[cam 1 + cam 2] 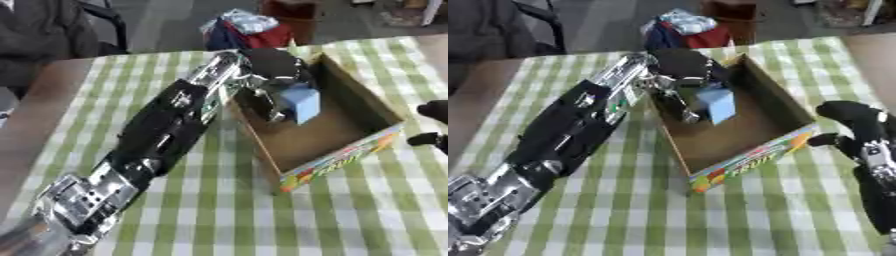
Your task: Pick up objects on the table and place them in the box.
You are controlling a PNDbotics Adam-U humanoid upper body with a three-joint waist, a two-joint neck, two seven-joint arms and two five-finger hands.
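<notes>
Reaching in from the lower left, the left arm is stretching diagonally across the counter (367,210) (green-and-white checked cloth) and over the near-left wall of the box (350,155). Left hand (267,87) is hanging inside the box near its far-left corner, fingers curled and clamped on a light blue block (302,102). Block is sitting above the brown box floor, tilted, one corner pointing down; cannot tell whether it is touching the floor. Hand's silver fingers (677,102) are showing on the block's left side, dark palm above it.

Box is lying askew on the cloth, open top facing up, printed colourful strip running along its near wall. Brown interior is showing around the block.

Right hand (859,125) is idling at the right edge, just beside the box's right corner, black fingers open and holding nothing (best seen in the right eye view). Only its dark fingertips are showing in the left eye view.

Past the far edge of the counter, a heap of red, blue and white cloth (245,27) is lying on the floor.
</notes>
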